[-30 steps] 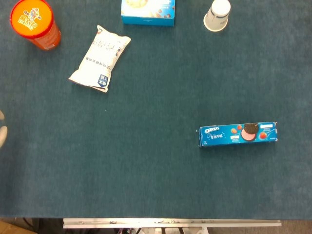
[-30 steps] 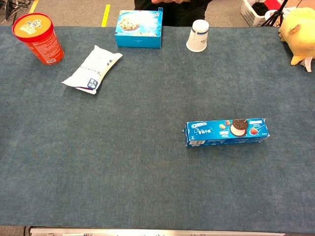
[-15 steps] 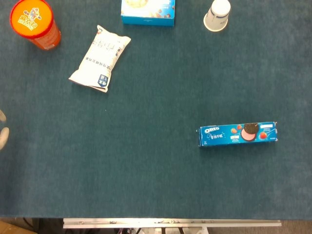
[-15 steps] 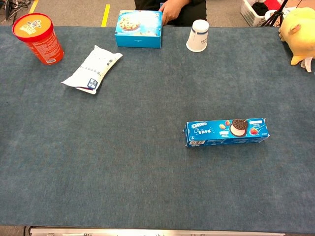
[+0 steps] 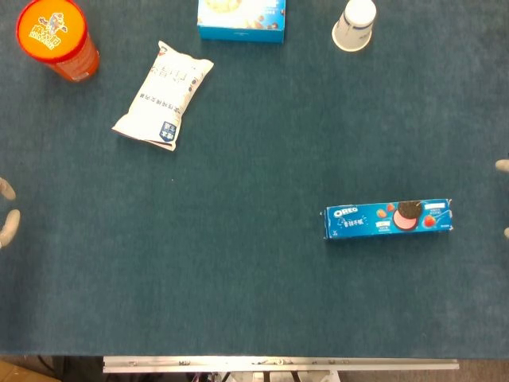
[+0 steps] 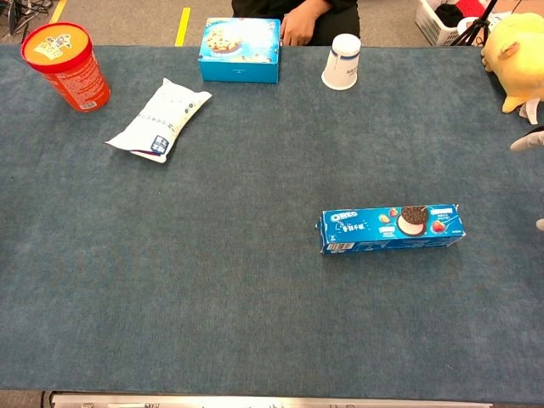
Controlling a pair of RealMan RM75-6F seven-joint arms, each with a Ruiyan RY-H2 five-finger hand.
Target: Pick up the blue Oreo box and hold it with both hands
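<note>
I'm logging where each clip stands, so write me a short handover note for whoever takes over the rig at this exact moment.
Left robot hand: only fingertips show at the left edge of the head view, holding nothing; open or shut cannot be told.
Right robot hand: fingertips just show at the right edge in both views, apart from the box; state unclear.
Blue Oreo box: lying flat on the table, right of centre, untouched.
Done: nothing yet beyond both hands being at the table edges.
Left: bring both hands to the box, lift it, hold it with both.
</note>
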